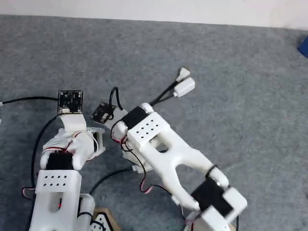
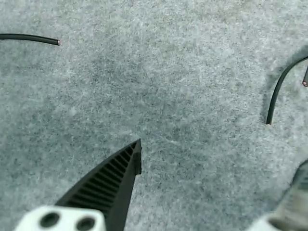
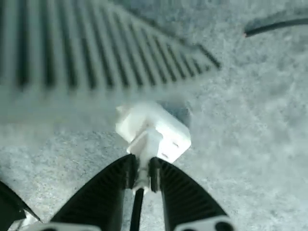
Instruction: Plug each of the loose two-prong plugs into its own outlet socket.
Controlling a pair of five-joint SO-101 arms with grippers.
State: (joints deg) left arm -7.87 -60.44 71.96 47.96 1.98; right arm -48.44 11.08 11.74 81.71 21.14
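My right gripper (image 3: 143,175) is shut on the narrow neck of a white plug (image 3: 156,130), held just above the grey carpet, its black cord running back between the fingers. A black ribbed surface (image 3: 96,53), blurred and very close, lies just beyond the plug. Another white plug and a white outlet socket on black cords lie on the carpet beyond the right arm (image 1: 159,144). My left gripper (image 2: 219,161) is open over bare carpet, one black finger (image 2: 118,185) sharp and the other blurred at the edge. The left arm (image 1: 67,144) stands beside the right arm.
Loose black cable ends (image 2: 30,38) (image 2: 281,91) lie on the carpet near the left gripper. A black cord (image 1: 29,99) runs off the left edge. A wooden-edged object (image 1: 103,219) sits at the front by the arm bases. A blue item (image 1: 304,45) shows at the right edge.
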